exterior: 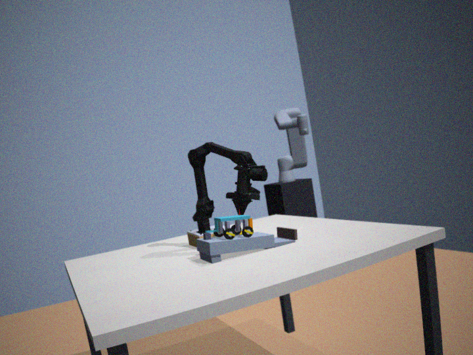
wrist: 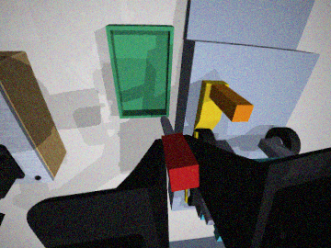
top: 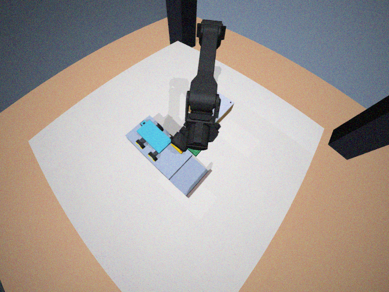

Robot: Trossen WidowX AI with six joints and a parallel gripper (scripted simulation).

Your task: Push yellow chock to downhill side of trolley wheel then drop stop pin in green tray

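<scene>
My gripper is shut on the red-headed stop pin, off the ramp; its grey shaft points toward the green tray in the wrist view. The gripper is above and beside the trolley's downhill end. The turquoise trolley stands on the blue-grey ramp. The yellow chock, with its orange handle, sits on the downhill side of a near wheel; a finger partly hides that wheel. The green tray lies beside the ramp, mostly hidden by the arm in the top view.
A brown-sided box with a pale top is at the arm's base. A dark end board stands at the ramp's low end. Another, grey robot arm stands on a dark pedestal behind the table.
</scene>
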